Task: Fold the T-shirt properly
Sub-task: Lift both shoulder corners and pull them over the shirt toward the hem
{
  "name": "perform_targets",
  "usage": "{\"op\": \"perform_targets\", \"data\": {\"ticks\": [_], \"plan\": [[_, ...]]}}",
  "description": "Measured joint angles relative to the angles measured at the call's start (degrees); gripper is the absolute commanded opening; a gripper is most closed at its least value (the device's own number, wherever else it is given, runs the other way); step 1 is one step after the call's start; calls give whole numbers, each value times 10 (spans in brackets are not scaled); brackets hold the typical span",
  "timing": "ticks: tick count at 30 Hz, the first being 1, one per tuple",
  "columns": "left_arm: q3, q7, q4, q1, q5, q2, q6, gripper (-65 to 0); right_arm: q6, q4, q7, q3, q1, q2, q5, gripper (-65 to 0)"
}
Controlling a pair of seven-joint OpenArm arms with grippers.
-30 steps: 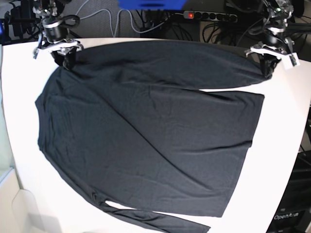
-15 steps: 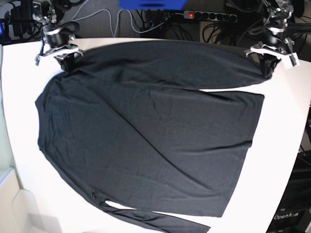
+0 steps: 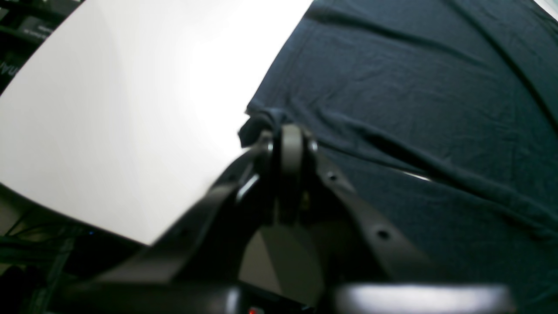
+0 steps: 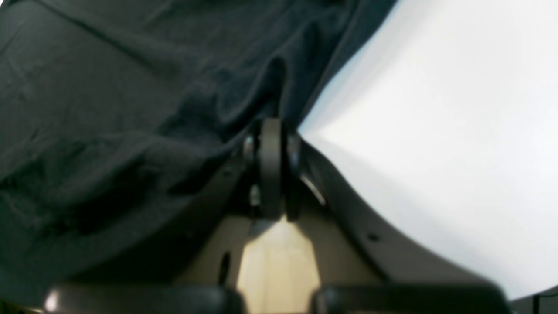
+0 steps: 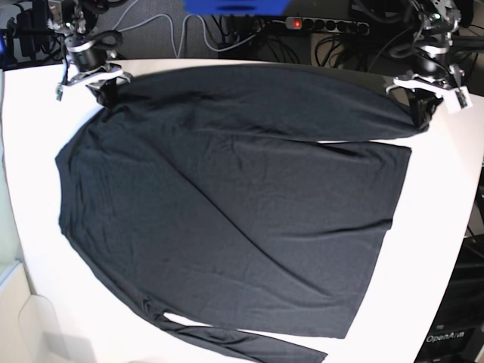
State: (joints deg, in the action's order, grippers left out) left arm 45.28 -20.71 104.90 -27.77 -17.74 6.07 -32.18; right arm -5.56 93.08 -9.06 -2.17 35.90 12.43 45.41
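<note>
The black long-sleeved T-shirt point(image 5: 227, 197) lies spread flat on the white table point(image 5: 446, 227), with one sleeve stretched along the far edge. My left gripper point(image 5: 425, 112) is shut on the cuff end of that sleeve; in the left wrist view its jaws point(image 3: 290, 135) pinch a bunch of the fabric point(image 3: 414, 87). My right gripper point(image 5: 100, 91) is shut on the shirt's far left shoulder corner; in the right wrist view it point(image 4: 271, 126) pinches a fold of the cloth point(image 4: 109, 87). The other sleeve point(image 5: 249, 346) lies along the near edge.
Behind the table's far edge lie cables and a power strip point(image 5: 325, 25) with a red light. A blue object point(image 5: 234, 6) is at the top. A black box point(image 5: 454, 333) stands off the table's near right corner.
My right gripper has closed on the shoulder corner. My left gripper has shifted a little to the right, drawing the far sleeve straighter.
</note>
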Motion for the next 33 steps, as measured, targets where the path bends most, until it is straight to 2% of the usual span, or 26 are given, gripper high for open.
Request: {"op": "perform_targets", "data": {"ticks": [3, 7, 11, 17, 33], "plan": [[1, -5, 1, 17, 4, -1, 0, -639, 0, 0, 0, 0, 0, 1, 0, -646], [2, -66, 10, 28, 5, -3, 1, -639, 1, 0, -8, -7, -3, 12, 0, -646], [3, -91, 24, 50, 7, -3, 0, -639, 2, 2, -12, -10, -5, 12, 0, -646], [3, -143, 37, 88, 67, -3, 0, -639, 6, 45, -16, -23, -6, 21, 0, -646], [4, -208, 47, 163, 120, -3, 0, -639, 7, 58, -16, -32, -38, 28, 0, -646]]}}
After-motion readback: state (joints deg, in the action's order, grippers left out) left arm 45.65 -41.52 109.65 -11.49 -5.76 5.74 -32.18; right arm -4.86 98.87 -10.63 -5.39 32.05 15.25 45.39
